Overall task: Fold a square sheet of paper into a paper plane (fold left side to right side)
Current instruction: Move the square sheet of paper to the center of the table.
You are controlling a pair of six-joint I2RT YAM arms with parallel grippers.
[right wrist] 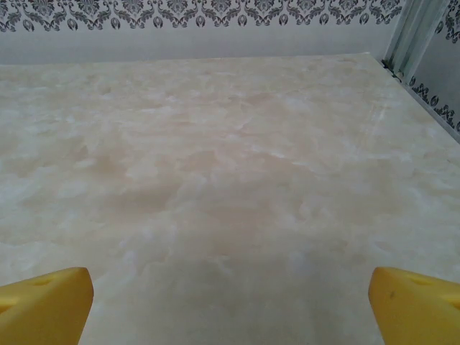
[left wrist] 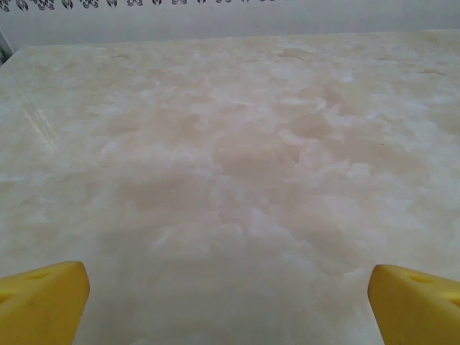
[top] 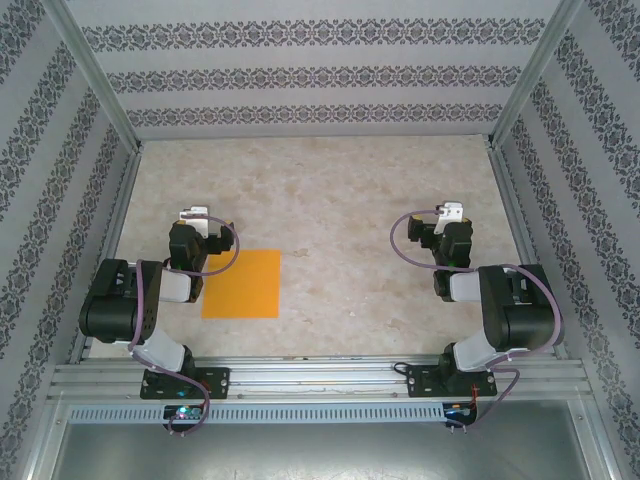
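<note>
square sheet of paper (top: 243,283): I see it lying flat on the counter (top: 330,190), bright orange and unmarked, with no crease that I can make out from the overhead view.
paper, from the left tool (top: 194,214): it lies to that tool's right and back toward the arm bases, behind the fingertips rather than ahead of them. Its left edge is just beside the left arm's forearm (top: 178,286); I cannot tell whether the two touch.
paper, from the right tool (top: 451,212): well apart, far off to that tool's left and a little back toward the bases.
left tool (left wrist: 230,305): spread wide and holding nothing. On my left wrist feed its two yellow fingers (left wrist: 43,302) sit at the bottom corners, with bare marbled counter (left wrist: 230,144) between them and ahead.
right tool (right wrist: 230,305): spread wide too, nothing between the fingers (right wrist: 413,305). Bare counter (right wrist: 230,158) runs ahead of it to the patterned wall (right wrist: 201,14).
pose of both tools: each points away from the bases toward the far wall (top: 310,75), the left one near the counter's left edge, the right one near its right edge.
behind the tools: both arm bases are bolted to a metal rail (top: 320,378) at the near edge.
</note>
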